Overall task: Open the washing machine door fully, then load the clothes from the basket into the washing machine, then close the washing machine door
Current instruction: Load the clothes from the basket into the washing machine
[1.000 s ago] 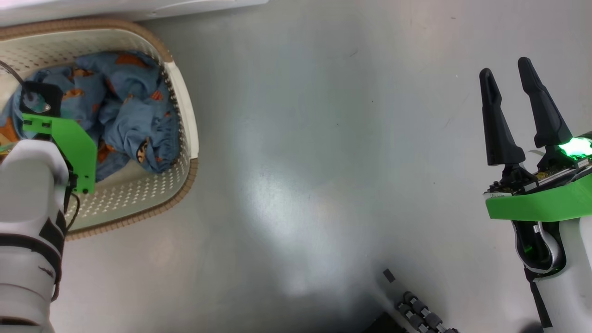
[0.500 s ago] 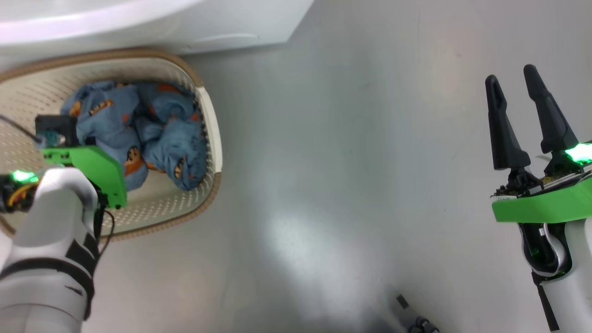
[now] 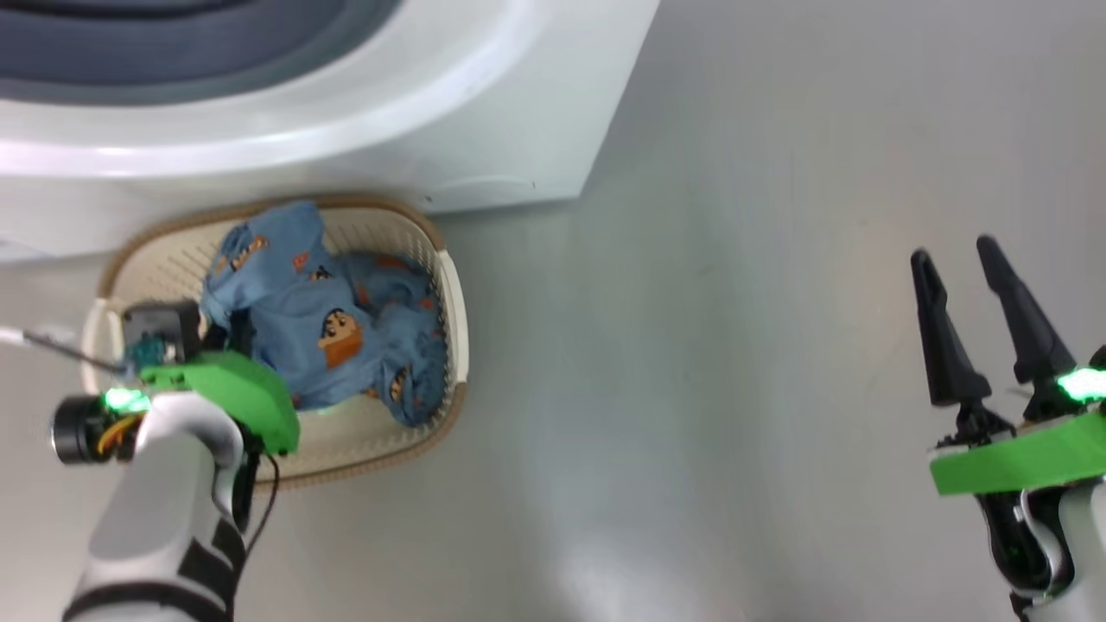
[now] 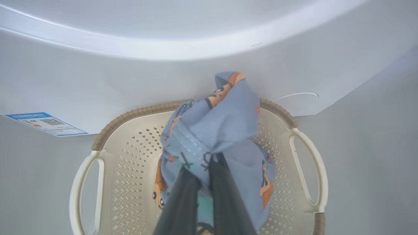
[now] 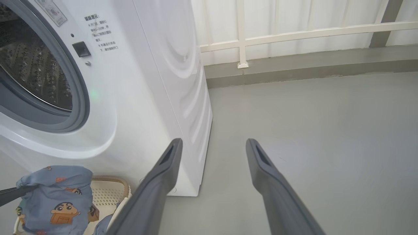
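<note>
Pinching the clothes [image 4: 225, 124] tight, left gripper [image 4: 204, 164] holds the bundle above the basket [image 4: 130, 115] rim, lower folds inside. Basket sits near-left on the floor [image 5: 326, 130], touching the washing machine [image 5: 147, 81] front. Right gripper [image 5: 214, 142] spread wide, well right.

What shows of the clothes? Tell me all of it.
The clothes are soft light-blue fabric printed with small orange-brown cartoon figures, bunched and creased, with a stitched hem showing. The left gripper is shut on an upper fold, so a peak of cloth stands above the basket while the rest hangs into it. They sit just in front of the white washing machine.
</note>
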`<state>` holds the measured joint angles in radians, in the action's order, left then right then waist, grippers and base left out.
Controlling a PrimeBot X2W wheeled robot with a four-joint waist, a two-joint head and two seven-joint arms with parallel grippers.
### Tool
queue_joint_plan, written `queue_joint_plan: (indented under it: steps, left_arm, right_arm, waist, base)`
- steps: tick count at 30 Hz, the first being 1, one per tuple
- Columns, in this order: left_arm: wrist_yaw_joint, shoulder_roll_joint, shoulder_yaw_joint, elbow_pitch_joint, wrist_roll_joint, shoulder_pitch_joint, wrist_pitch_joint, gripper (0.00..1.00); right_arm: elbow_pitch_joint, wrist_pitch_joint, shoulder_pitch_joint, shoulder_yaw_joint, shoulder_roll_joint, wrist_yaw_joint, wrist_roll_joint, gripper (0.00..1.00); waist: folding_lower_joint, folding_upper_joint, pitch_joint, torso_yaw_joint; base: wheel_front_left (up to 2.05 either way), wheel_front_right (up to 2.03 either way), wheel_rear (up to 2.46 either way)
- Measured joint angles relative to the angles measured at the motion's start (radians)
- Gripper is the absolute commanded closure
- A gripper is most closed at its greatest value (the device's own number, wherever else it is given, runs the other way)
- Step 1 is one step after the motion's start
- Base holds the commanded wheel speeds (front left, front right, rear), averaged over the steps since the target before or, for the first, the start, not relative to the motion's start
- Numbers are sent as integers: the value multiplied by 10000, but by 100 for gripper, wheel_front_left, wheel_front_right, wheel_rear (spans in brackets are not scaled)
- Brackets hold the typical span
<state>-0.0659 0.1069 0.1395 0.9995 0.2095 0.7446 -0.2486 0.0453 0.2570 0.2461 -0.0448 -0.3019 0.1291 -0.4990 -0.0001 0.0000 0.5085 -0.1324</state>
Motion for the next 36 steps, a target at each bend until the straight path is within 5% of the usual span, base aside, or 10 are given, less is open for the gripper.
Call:
queue_joint_plan:
  steps: [22,36]
  left_arm:
    - [268,-255,-1595,-5810,-800,-5124,-56,100]
    - [173,-610,-2159,-8746,-754,-7726,-65,100]
  right_arm:
    - [305,0,-2176,382,10,0,242,0]
    - [299,0,-2753,757,144,0,311,0]
  waist:
    - [0,0,-2884,343]
    - [0,0,-3339,99]
  base:
    - [0,0,0]
    - [0,0,0]
